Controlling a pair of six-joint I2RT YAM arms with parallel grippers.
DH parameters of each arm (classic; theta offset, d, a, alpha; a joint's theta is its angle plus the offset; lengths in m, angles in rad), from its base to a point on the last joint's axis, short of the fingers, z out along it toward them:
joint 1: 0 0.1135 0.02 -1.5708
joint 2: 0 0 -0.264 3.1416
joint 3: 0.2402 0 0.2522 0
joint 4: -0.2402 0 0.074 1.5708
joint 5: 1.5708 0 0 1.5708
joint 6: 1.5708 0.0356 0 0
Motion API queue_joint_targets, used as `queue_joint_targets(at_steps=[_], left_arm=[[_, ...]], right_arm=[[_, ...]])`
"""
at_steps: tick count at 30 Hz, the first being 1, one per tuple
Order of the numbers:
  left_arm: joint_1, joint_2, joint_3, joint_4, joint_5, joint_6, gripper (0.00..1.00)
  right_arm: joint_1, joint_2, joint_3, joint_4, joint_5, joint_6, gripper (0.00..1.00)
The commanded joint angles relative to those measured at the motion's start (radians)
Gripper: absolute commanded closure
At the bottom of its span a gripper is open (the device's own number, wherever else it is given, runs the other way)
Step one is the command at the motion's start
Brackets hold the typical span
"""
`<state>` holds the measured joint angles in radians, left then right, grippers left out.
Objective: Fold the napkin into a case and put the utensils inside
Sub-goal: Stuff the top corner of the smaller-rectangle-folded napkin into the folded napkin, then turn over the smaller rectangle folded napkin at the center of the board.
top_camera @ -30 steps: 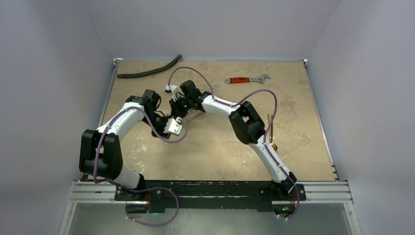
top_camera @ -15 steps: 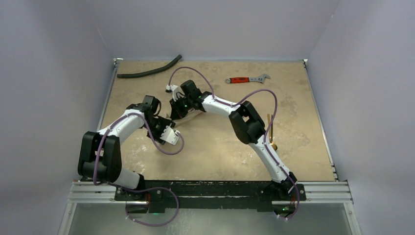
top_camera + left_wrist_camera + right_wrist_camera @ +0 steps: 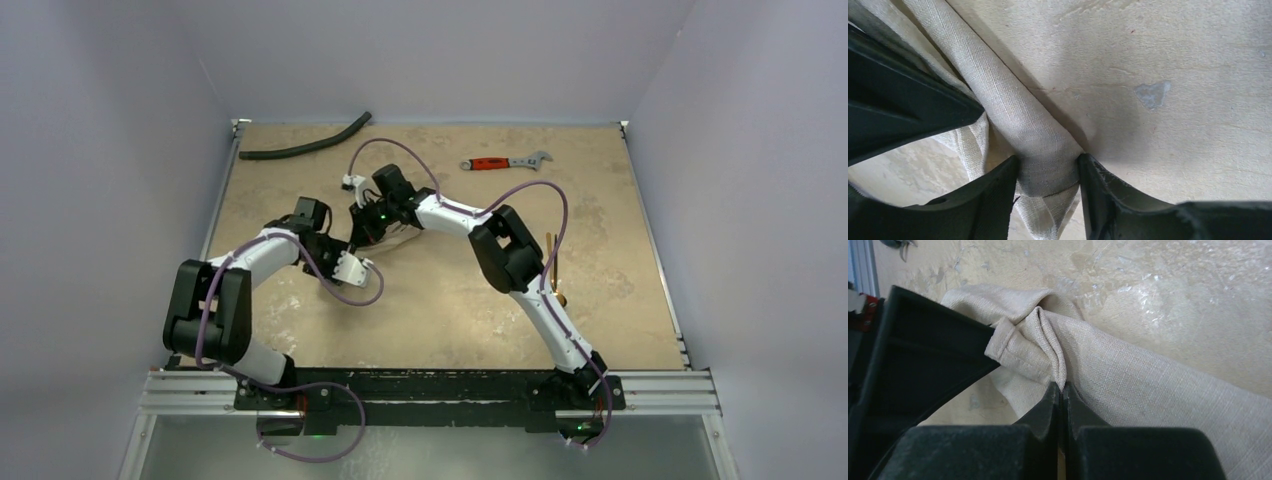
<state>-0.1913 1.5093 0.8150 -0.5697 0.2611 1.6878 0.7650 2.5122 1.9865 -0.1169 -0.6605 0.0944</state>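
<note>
Two end effectors hold one cloth between them. The napkin [image 3: 1148,390] is a cream, plain fabric with a visibly coarse weave and a stitched hem, bunched up rather than spread flat on the mottled tan worktop [image 3: 450,310]. From above, only a pale sliver of it shows beneath the two wrists, to the left of the red-handled wrench [image 3: 500,162] and nearer the arm bases than that tool.

The left end effector [image 3: 1048,161] is clenched around a thick rolled fold. Its black fingers [image 3: 993,200] press against both sides of the roll, which narrows between them and spills out below as a loose corner. More cloth runs up and away to the left in a long ridge, casting a shadow on the surface beside it.

The right end effector [image 3: 1061,389] is pinched tight, its tips meeting on a cluster of small pleats. Beside that pinch the hemmed corner folds over itself, and a broad smooth stretch of fabric slopes off to the right.

The utensils [image 3: 549,260], slim and gold, lie on the worktop nearer the bases than the wrench's silver head, partly hidden by the right arm and well apart from the napkin. A curved black hose [image 3: 305,147] lies far to the left of the wrench, along the same far edge.
</note>
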Motion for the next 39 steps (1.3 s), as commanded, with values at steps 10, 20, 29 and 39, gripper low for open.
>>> queue_joint_targets(at_steps=[10, 20, 29, 39], left_arm=[[0.041, 0.063, 0.001, 0.033, 0.012, -0.123, 1.00], [0.147, 0.123, 0.338, -0.512, 0.443, -0.102, 1.00], [0.242, 0.246, 0.511, -0.847, 0.724, -0.098, 1.00], [0.359, 0.324, 0.464, -0.867, 0.827, -0.159, 1.00]], right_arm=[[-0.017, 0.001, -0.085, -0.225, -0.073, -0.020, 0.97], [-0.071, -0.128, -0.090, -0.032, 0.186, -0.018, 0.49], [-0.087, -0.009, 0.035, -0.256, 0.159, -0.129, 0.69], [-0.255, -0.365, -0.237, -0.136, 0.112, -0.186, 0.20]])
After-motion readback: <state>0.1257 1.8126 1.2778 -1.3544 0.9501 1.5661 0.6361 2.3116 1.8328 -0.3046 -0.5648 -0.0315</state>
